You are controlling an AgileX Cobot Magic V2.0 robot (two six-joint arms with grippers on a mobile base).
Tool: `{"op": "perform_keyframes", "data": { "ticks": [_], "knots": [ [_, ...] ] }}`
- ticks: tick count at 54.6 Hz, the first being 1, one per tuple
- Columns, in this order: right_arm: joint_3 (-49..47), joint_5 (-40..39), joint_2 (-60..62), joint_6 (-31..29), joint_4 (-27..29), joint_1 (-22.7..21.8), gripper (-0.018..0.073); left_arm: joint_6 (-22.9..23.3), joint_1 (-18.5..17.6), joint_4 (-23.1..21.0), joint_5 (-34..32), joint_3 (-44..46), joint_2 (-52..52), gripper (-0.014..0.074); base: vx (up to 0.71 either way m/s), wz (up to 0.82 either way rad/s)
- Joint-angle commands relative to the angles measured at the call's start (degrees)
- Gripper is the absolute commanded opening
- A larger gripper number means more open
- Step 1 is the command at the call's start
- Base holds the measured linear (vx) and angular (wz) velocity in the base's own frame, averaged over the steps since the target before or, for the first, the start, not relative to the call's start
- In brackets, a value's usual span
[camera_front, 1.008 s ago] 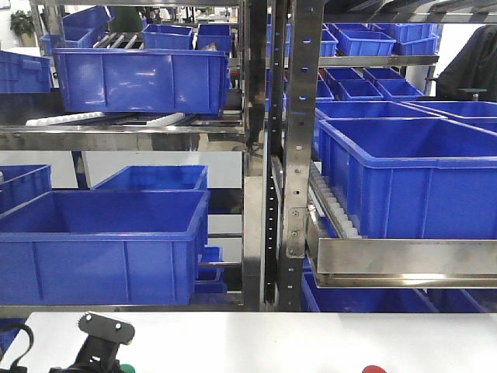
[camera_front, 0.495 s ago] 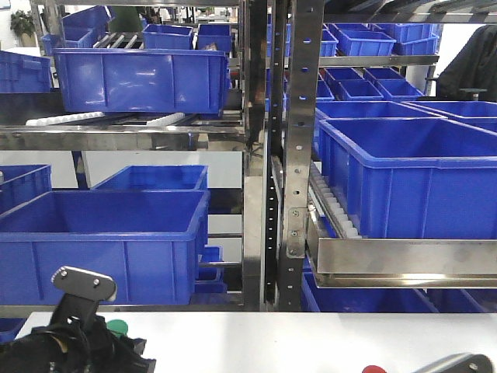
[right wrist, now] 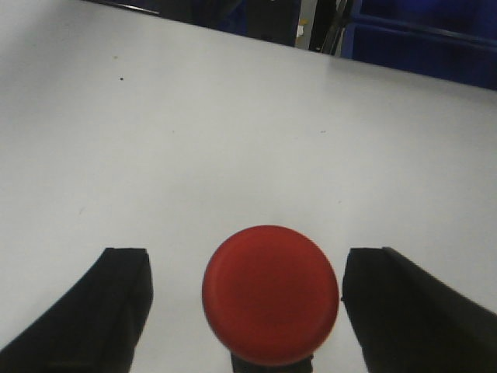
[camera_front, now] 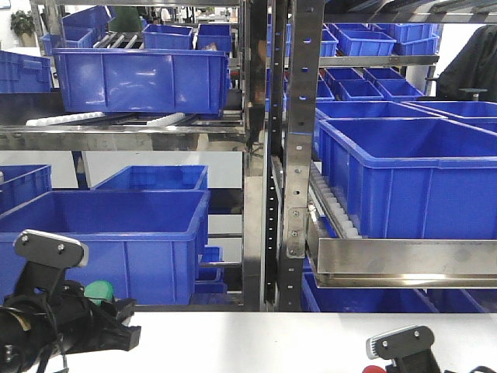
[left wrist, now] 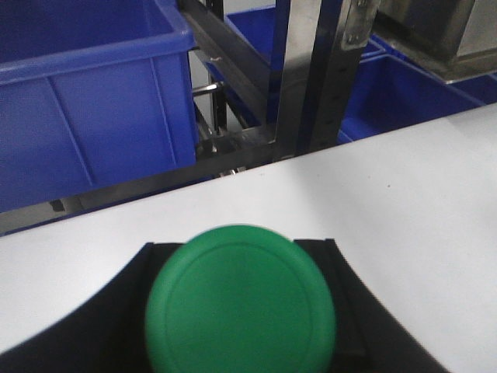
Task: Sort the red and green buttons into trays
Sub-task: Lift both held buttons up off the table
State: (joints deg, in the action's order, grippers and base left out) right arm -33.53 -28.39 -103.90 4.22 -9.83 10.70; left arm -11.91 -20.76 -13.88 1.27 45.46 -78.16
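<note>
The green button [left wrist: 241, 299] fills the left wrist view, and my left gripper [left wrist: 241, 250] is shut on it, with black fingers [left wrist: 128, 318] pressed against both sides. In the front view the green button [camera_front: 99, 291] hangs above the white table's left end. The red button [right wrist: 270, 294] stands on the table between the fingers of my right gripper [right wrist: 247, 260], which is open with a gap on each side of the cap. The front view shows the red button [camera_front: 375, 351] at the bottom right, beside my right arm [camera_front: 405, 344]. The trays are in view.
A metal rack [camera_front: 287, 155] with deep blue bins [camera_front: 101, 241] stands right behind the white table [camera_front: 256, 342]. A steel shelf lip [camera_front: 404, 264] juts out at the right, above the table's far edge.
My left gripper has risen with the green button in it. My right arm has come down into the front view beside the red button.
</note>
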Motion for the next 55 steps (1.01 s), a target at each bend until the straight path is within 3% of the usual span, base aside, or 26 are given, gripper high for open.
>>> {"op": "perform_keyframes", "data": {
  "ticks": [1,9,15,32,47,55],
  "knots": [
    [-1.50,-4.09,0.14,-0.43,-0.38,-0.05,0.0571,0.26,0.09,0.01,-4.05,1.42,2.54,-0.0003,0.00,0.00],
    [-1.50,-4.15,-1.77,-0.43,-0.30,-0.05,0.0547,0.26,0.09,0.01,-4.00,1.42,2.55,-0.0003,0.00,0.00],
    [-1.50,-4.79,-2.21,-0.43,-0.30,-0.05,0.0458,0.26,0.09,0.01,-4.00,1.42,2.55,-0.0003,0.00,0.00],
    [-1.50,-5.42,-2.01,-0.17,-0.30,-0.05,-0.0015,0.26,0.09,0.01,-3.94,1.42,2.55,-0.0003,0.00,0.00],
    [-1.50,-3.63,4.66,0.09,-2.07,0.08,-0.0013,0.26,0.09,0.01,-3.94,1.42,2.60,-0.0003,0.00,0.00],
    [-1.50,0.55,12.53,1.73,-6.73,0.08,-0.0011,0.21,0.09,0.34,-4.52,1.42,4.22,-0.0003,0.00,0.00]
  ]
}}
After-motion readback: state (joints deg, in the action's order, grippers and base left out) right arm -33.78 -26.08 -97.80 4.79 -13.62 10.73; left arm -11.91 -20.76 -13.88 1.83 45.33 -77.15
